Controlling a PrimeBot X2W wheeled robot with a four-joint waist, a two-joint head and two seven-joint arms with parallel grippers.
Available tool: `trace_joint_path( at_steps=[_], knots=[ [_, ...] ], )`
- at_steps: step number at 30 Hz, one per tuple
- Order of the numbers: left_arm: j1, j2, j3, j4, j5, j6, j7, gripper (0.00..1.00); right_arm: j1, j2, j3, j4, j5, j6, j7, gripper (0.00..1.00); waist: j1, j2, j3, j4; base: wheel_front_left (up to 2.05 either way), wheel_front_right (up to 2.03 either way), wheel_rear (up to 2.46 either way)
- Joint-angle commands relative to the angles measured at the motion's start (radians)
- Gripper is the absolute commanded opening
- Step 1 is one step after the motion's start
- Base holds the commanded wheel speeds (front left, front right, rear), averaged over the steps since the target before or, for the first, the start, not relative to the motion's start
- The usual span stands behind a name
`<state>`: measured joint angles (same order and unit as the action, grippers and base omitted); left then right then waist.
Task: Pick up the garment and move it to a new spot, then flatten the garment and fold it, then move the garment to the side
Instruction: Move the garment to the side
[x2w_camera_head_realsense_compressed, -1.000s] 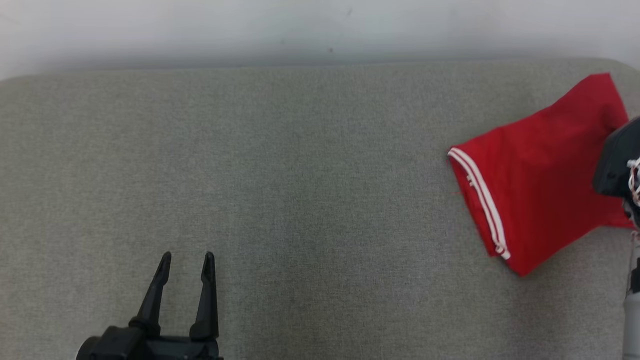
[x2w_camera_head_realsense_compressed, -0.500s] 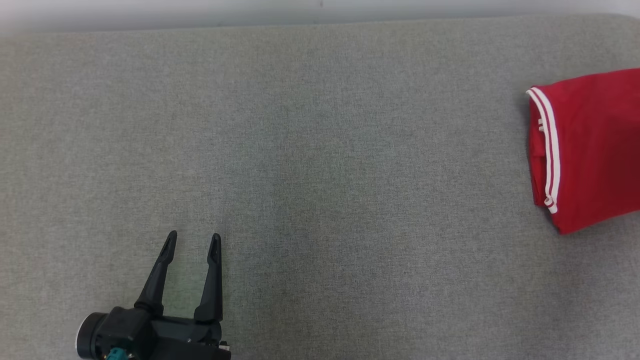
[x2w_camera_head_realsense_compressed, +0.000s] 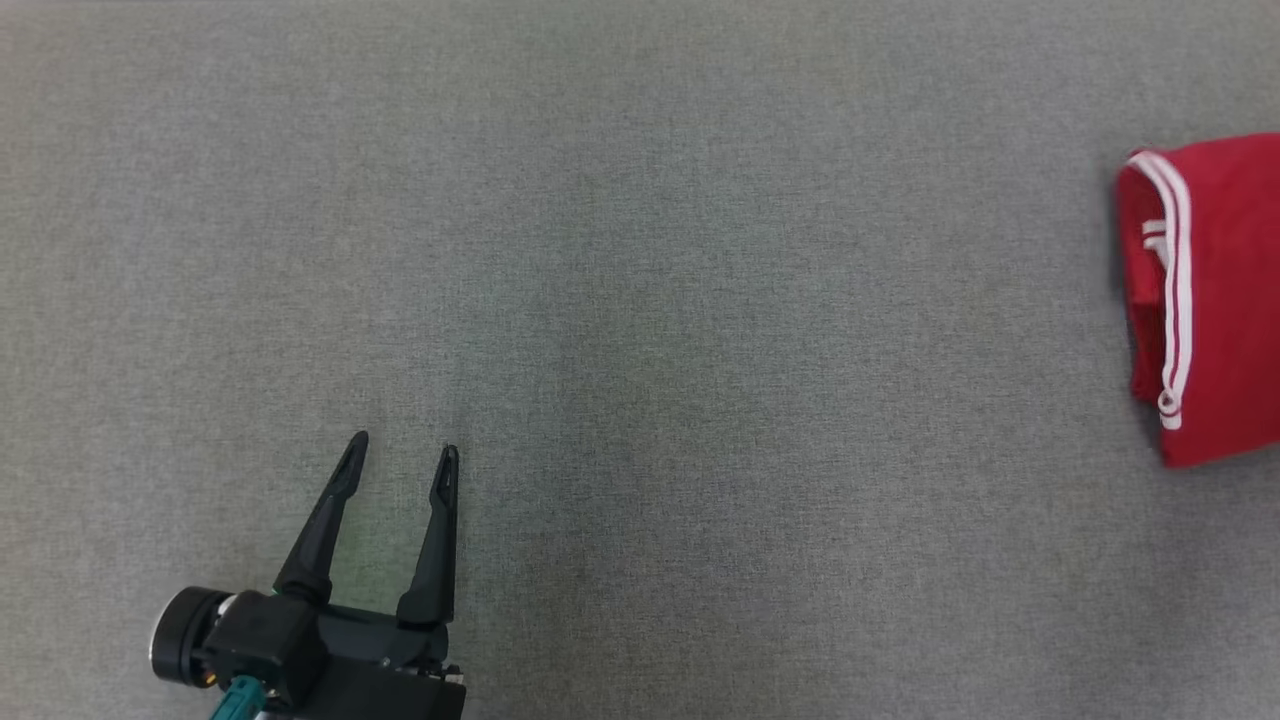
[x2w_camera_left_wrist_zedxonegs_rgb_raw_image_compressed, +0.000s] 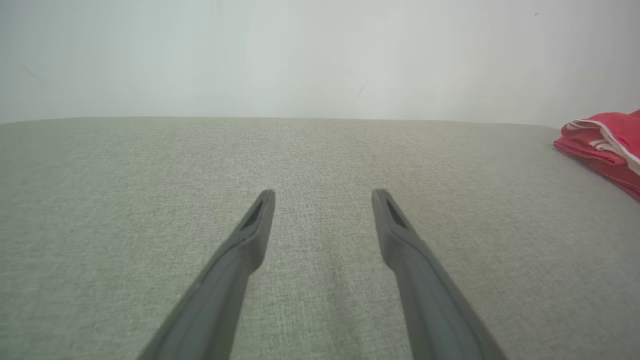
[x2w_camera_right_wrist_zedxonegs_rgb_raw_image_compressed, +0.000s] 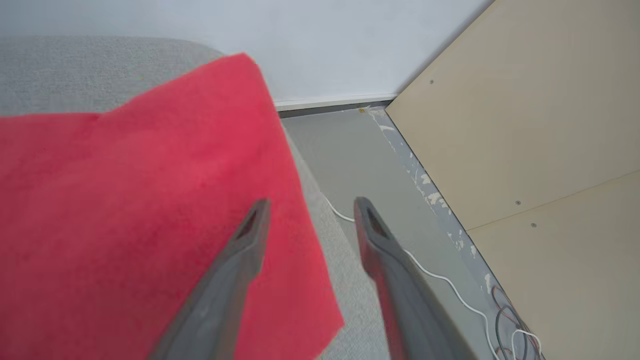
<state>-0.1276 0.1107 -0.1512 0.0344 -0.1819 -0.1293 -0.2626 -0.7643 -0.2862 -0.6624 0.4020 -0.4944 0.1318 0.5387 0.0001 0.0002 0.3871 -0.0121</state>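
Now the folded red garment (x2w_camera_head_realsense_compressed: 1222, 300) lies at the grey tabletop's (x2w_camera_head_realsense_compressed: 640, 300) right edge. Left end effector (x2w_camera_head_realsense_compressed: 404, 443) and right end effector (x2w_camera_right_wrist_zedxonegs_rgb_raw_image_compressed: 312, 201) both gape wide, holding nothing. Soft, light, floppy cloth; probably best pinched along a folded edge.

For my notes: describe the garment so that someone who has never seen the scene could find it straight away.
Look at the wide grey cloth-covered surface in the head view and follow it to its right edge. There lies the garment, folded flat. It is bright red with white stripes along its left edge, unlike the dark left gripper at the lower left.
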Motion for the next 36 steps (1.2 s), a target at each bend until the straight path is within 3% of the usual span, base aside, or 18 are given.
trace_joint_path(
  at_steps=[1, 10, 16, 26, 36],
  knots=[
    [-0.005, 0.003, 0.002, -0.011, 0.006, -0.001, -0.003, 1.00, -0.010, 0.003, -0.009, 0.000, -0.013, -0.003, -0.023, 1.00, -0.0001, -0.0002, -0.008, 0.002, 0.00, 0.00, 0.00],
    [0.041, -0.012, 0.022, -0.049, -0.013, -0.001, -0.002, 1.00, 0.057, 0.070, 0.015, 0.019, -0.017, -0.003, -0.146, 1.00, -0.0001, -0.0002, -0.108, -0.009, 0.00, 0.00, 0.00],
    [0.087, -0.039, 0.070, -0.050, -0.051, -0.001, -0.003, 1.00, 0.153, 0.132, 0.128, -0.026, 0.119, -0.003, -0.292, 1.00, -0.0001, -0.0002, -0.198, -0.021, 0.00, 0.00, 0.00],
    [0.152, -0.058, 0.140, -0.020, -0.064, 0.042, -0.002, 1.00, 0.396, 0.216, 0.372, -0.147, 0.419, -0.003, -0.509, 1.00, -0.0001, -0.0002, -0.324, -0.021, 0.00, 0.00, 0.00],
    [0.202, -0.060, 0.163, 0.011, -0.078, 0.055, -0.002, 1.00, 0.630, 0.236, 0.510, -0.238, 0.513, -0.003, -0.617, 1.00, -0.0001, -0.0002, -0.381, -0.007, 0.00, 0.00, 0.00]
  ],
)
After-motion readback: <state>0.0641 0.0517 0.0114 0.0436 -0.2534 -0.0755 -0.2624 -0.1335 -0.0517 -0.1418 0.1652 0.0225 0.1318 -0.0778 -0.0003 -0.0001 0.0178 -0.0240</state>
